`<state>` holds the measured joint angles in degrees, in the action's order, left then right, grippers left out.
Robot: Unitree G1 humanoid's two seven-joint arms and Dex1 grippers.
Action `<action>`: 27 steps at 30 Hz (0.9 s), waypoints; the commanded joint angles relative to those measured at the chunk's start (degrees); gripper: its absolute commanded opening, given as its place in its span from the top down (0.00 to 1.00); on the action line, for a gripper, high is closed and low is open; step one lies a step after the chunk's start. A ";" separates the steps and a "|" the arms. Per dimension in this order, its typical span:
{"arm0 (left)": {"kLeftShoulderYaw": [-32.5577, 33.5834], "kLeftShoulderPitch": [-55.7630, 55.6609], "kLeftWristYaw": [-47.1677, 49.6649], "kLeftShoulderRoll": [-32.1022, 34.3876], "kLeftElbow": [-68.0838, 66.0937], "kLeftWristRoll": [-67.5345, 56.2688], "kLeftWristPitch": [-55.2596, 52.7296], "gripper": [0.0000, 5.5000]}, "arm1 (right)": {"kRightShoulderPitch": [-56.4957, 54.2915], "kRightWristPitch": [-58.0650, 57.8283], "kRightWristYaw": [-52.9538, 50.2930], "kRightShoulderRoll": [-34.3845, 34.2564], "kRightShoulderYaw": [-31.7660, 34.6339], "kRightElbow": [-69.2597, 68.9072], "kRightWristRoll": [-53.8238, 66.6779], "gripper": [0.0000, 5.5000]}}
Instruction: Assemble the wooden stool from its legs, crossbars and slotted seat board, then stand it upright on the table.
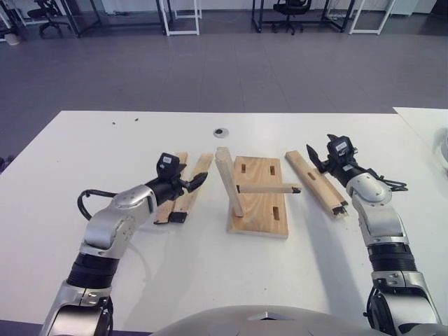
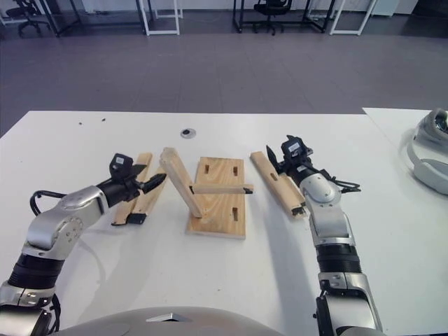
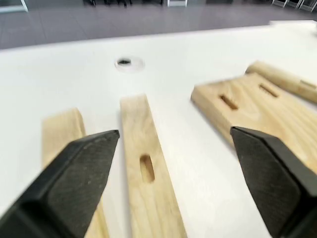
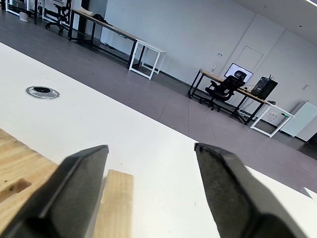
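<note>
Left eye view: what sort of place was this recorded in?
Probably an open office or lab workroom. There is a white table with a cable grommet, a bare grey floor, and metal-framed desks with black office chairs behind.

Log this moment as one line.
left end effector: open, over left leg pair | right end effector: open, at right leg | seat board: flat, tilted leg plus crossbar on it
</note>
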<state>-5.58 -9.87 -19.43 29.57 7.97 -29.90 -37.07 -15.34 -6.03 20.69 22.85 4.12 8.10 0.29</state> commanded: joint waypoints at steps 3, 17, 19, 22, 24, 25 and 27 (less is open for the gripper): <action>-1.15 0.84 -0.12 -1.63 -1.97 3.36 -4.82 0.25 | 0.43 -1.08 0.62 -0.80 -1.86 -0.82 -0.19 0.41; -5.60 0.92 -1.63 -3.20 -3.58 14.99 -1.64 0.62 | -0.50 -1.04 0.50 -1.30 -3.56 -1.05 -0.42 0.41; -1.36 -0.79 -0.93 -6.47 -0.12 11.10 -2.43 0.62 | -1.50 -2.36 0.84 -2.11 -2.31 -1.11 1.92 0.41; 4.79 -6.70 -2.00 -11.11 5.96 3.73 -2.00 0.62 | -7.14 -12.62 2.10 -5.48 4.58 -5.45 16.33 0.41; 5.53 -12.02 -4.70 -10.19 8.06 3.23 0.82 0.62 | -12.92 -21.56 4.33 -7.57 8.27 -9.86 29.84 0.41; 4.69 -14.60 -6.04 -8.76 7.72 4.87 2.53 0.62 | -15.67 -24.82 4.71 -8.76 9.26 -11.23 35.24 0.41; 3.62 -19.30 -8.56 -7.34 6.24 7.00 6.04 0.62 | -21.70 -29.50 2.62 -12.08 11.57 -11.20 44.23 0.41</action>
<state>-1.02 -24.75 -25.76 20.62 15.34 -25.20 -34.02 -31.59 -31.20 25.02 13.49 13.65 -2.87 37.57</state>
